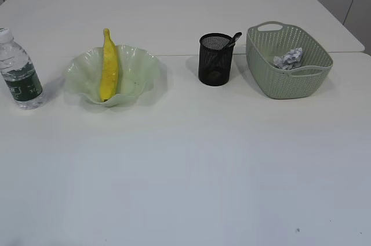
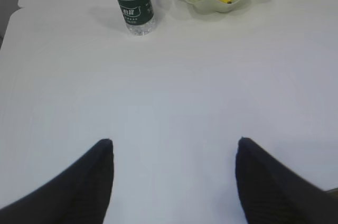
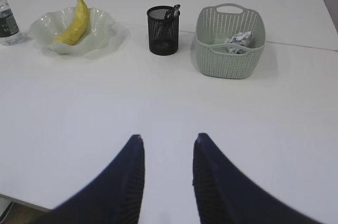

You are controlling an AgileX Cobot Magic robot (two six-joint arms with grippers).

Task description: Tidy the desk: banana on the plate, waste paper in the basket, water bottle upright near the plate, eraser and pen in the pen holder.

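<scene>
On the white desk (image 1: 185,159), backed by pale wall panels, everything is lined up in a row. Banana (image 1: 108,66) is laid lengthwise in the ruffled plate (image 1: 139,75). Water bottle (image 1: 19,72) is stood upright just left of the plate, cut off at frame edge. Pen (image 1: 232,40) is propped in the black pen holder (image 1: 215,60); eraser cannot be made out through the mesh. Waste paper (image 1: 288,58) is seen inside the basket (image 1: 284,80). Left gripper (image 2: 174,147) fingers are spread wide, nothing held; right gripper (image 3: 168,140) fingers are parted narrowly, nothing held; both are hung above bare tabletop, arms unseen in exterior view
</scene>
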